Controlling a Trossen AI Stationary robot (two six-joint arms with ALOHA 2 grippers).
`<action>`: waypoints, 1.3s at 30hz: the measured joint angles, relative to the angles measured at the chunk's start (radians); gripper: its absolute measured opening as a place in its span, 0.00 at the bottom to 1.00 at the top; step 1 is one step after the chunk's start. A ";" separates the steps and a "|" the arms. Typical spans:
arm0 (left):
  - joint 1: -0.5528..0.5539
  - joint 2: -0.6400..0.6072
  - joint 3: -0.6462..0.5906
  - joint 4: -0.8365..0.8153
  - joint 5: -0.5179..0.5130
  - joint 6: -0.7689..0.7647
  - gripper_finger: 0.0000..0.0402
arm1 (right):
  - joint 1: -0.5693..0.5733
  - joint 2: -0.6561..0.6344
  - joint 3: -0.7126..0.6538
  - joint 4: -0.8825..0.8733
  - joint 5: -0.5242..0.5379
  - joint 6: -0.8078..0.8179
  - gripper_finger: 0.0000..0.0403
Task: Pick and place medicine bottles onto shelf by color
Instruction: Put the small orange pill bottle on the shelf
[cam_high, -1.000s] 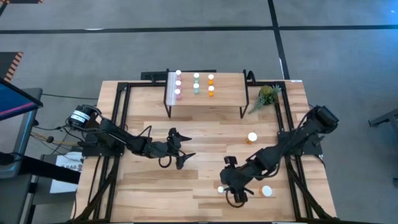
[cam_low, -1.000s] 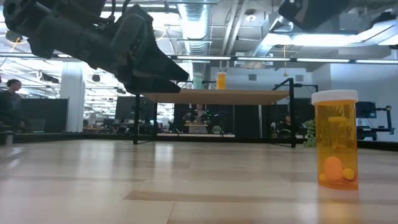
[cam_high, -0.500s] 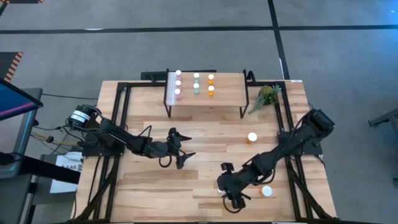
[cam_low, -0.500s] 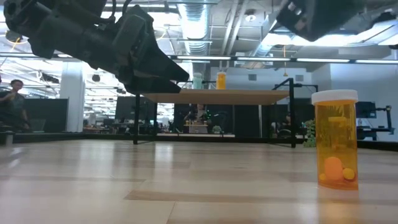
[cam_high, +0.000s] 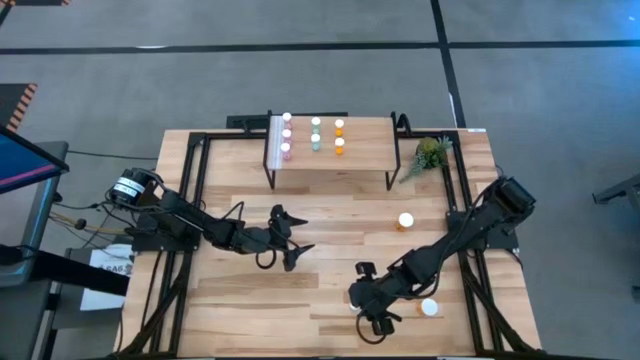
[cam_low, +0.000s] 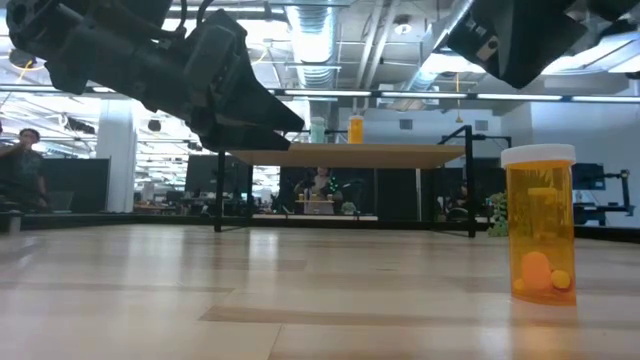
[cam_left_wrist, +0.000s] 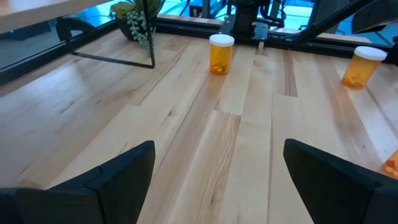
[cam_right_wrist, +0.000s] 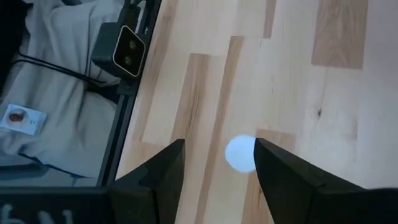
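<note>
light: bright, even overhead | glare: ceiling lights (cam_low: 470, 65) | blur: near tabletop (cam_low: 150, 320)

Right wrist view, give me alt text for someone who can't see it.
Looking straight down, the right gripper hangs with its jaws parted on either side of a white bottle cap standing on the wooden table. A small camera sits at the table's edge.

**What stays out of sight**

In the right wrist view the white cap (cam_right_wrist: 241, 154) hides its bottle's body, so its colour cannot be told. An orange bottle (cam_left_wrist: 392, 167) is cut off at the left wrist picture's right edge. In the high view the right gripper (cam_high: 373, 318) covers that bottle.
</note>
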 joint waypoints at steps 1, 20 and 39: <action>0.000 0.000 0.000 0.000 -0.001 0.000 0.86 | 0.000 0.000 0.000 -0.001 0.000 0.000 0.53; 0.000 0.001 0.000 -0.005 -0.019 -0.001 0.86 | -0.030 0.094 0.002 0.048 -0.045 -0.007 0.51; 0.000 0.001 0.001 -0.008 -0.018 -0.001 0.86 | -0.039 0.094 0.002 0.036 -0.057 -0.007 0.50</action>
